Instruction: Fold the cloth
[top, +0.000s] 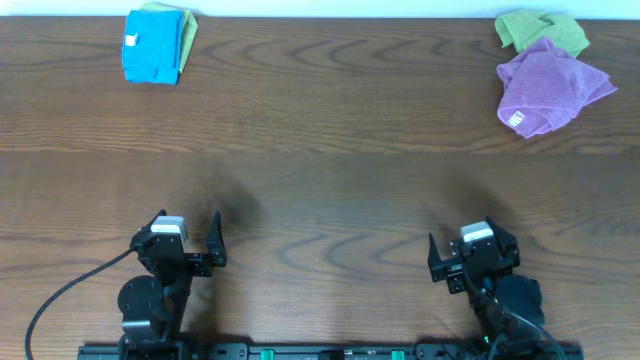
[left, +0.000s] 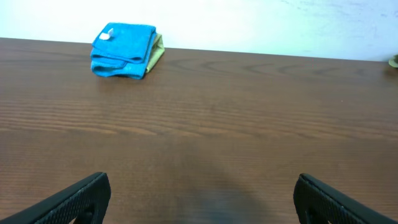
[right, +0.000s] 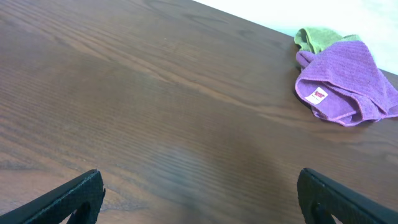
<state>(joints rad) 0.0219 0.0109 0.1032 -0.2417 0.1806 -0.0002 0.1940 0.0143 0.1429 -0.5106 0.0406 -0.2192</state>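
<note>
The cloth (top: 550, 85) is a mauve-purple fuzzy towel lying crumpled at the far right of the wooden table, with a small white label showing near its front edge. The right wrist view has this cloth (right: 345, 84) at the upper right, far ahead of the fingers. My right gripper (top: 468, 245) stands open near the front edge, with bare wood between its fingers (right: 200, 186). My left gripper (top: 188, 222) is also open at the front left, holding nothing (left: 202, 190). Both grippers are well apart from the cloth.
A folded bright blue cloth (top: 152, 45) with a white label lies at the far left on a green cloth (top: 186, 28). A crumpled green cloth (top: 540, 30) touches the purple one at the far right. A black cable (top: 60, 300) trails off from the left arm.
</note>
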